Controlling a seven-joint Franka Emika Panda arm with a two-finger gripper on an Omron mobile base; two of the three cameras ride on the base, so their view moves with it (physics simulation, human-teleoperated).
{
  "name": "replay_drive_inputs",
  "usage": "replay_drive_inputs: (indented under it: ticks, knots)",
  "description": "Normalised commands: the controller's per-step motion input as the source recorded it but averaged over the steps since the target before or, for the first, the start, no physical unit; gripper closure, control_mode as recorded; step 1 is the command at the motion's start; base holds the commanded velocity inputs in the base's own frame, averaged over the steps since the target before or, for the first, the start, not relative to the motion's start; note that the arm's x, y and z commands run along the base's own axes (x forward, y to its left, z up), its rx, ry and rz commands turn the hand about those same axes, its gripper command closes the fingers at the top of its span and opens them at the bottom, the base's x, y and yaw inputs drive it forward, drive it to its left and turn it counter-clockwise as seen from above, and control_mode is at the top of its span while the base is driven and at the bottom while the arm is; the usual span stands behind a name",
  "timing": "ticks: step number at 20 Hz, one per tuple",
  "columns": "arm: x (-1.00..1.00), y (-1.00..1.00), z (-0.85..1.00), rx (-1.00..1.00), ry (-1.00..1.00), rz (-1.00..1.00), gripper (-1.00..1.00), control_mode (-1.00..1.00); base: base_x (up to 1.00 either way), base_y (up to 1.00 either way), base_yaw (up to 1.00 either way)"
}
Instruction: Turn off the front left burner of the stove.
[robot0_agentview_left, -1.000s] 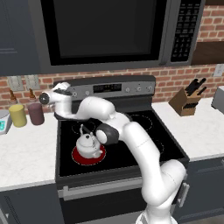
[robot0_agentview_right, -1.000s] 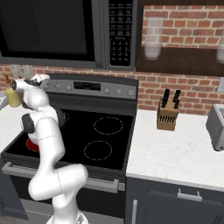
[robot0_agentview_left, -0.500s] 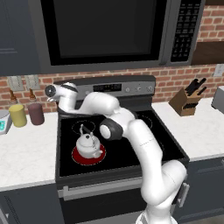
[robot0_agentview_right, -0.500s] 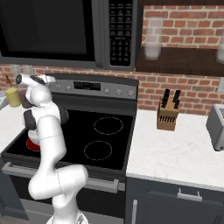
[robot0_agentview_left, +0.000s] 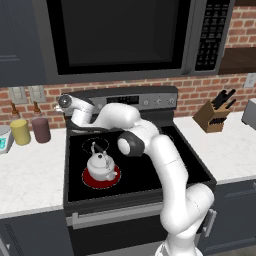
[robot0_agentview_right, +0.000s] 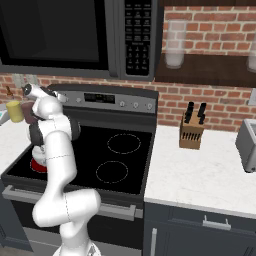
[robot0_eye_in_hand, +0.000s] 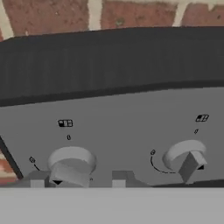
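The microwave (robot0_agentview_left: 122, 37) hangs above the stove (robot0_agentview_left: 150, 165), a black glass-top range set between two white counters (robot0_agentview_left: 30, 175). The stove's grey back panel (robot0_eye_in_hand: 131, 127) rises at the far edge, under the brick wall (robot0_agentview_right: 210, 100).

My white arm (robot0_agentview_left: 165, 165) reaches up from the near right, across the glass, to the far left end of that panel. My pincer (robot0_eye_in_hand: 78, 181) sits close against the panel: its two finger tips (robot0_eye_in_hand: 37, 180) stand a little apart on either side of the left knob (robot0_eye_in_hand: 71, 164), narrowly spread. I cannot tell whether they touch the knob. A second knob (robot0_eye_in_hand: 186, 157) sits to its right, its pointer turned down to the right.

The front left burner (robot0_agentview_left: 101, 177) glows red at the near left of the cooktop. A small white kettle (robot0_agentview_left: 101, 166) stands on it, covering most of the disc. Three other burner rings, drawn in white dashes, stay dark; two of them (robot0_agentview_right: 124, 143) lie on the right half of the glass.

On the right counter stands a knife block (robot0_agentview_left: 214, 116). On the left counter, near the wall, a yellow cup (robot0_agentview_left: 20, 132) and a dark red cup (robot0_agentview_left: 41, 130) stand just beside each other.
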Motion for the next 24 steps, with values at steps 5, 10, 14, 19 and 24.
replay_drive_inputs:
  ticks: [5,10,14,19,24]
  knots:
    - [0.0,-0.56,0.31,0.47,0.0,-0.1,1.0,-1.0,0.0,0.0,0.0]
    - [0.0,-0.59,0.31,0.5,0.0,-0.1,1.0,-1.0,0.0,0.0,0.0]
    - [0.0,-0.63,0.34,0.48,0.0,-0.1,1.0,-1.0,0.0,0.0,0.0]
    - [-0.03,-0.67,0.36,0.46,0.0,-0.11,1.0,-1.0,0.0,0.0,0.0]
    - [-0.03,-0.12,0.0,0.05,-0.05,-0.03,1.0,-1.0,0.0,0.0,0.0]
